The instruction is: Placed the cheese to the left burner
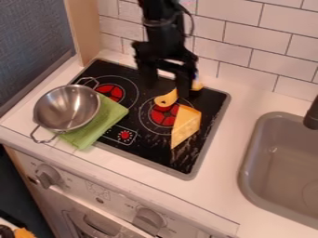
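Claw (166, 89) hangs over hob (147, 149), released, fingers apart. Cheese (186, 124) lies on hob, partly over burner (162, 117) nr sink (273, 158). Pot (67, 108) sits on grn cloth (105, 122).

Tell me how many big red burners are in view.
2: one burner beside the metal bowl, another burner partly covered by the cheese. The bowl, green cloth and arm cover parts of the stove, so more could be hidden.
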Action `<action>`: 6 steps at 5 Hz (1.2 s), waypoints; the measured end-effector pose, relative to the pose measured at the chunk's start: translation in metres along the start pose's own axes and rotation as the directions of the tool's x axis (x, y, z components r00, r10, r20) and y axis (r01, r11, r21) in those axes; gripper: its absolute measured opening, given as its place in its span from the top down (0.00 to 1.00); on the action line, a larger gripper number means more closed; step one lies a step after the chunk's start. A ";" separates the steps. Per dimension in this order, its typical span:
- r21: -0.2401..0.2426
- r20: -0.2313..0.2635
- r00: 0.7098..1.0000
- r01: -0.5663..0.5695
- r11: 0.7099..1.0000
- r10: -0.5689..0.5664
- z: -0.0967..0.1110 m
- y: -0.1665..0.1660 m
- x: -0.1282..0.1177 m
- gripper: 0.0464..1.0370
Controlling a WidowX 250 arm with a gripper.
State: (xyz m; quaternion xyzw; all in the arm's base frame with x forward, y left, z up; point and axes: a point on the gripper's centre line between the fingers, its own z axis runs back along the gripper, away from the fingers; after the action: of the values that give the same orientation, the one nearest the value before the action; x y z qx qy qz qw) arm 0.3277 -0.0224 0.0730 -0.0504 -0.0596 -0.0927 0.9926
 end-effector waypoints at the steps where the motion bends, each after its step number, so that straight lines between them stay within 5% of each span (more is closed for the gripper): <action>1: -0.007 -0.021 1.000 0.010 1.000 -0.010 -0.004 -0.020 -0.005 0.04; 4: 0.028 -0.163 0.970 -0.179 0.983 0.181 -0.046 -0.029 -0.015 0.09; 5: 0.045 -0.142 0.976 -0.158 0.986 0.163 -0.047 -0.031 -0.012 0.39; 6: 0.055 -0.135 0.980 -0.143 0.988 0.149 -0.047 -0.033 -0.011 0.53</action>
State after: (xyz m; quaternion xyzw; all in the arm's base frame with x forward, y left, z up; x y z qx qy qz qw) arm 0.3158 -0.0575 0.0282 -0.0256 0.0114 -0.0213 0.9994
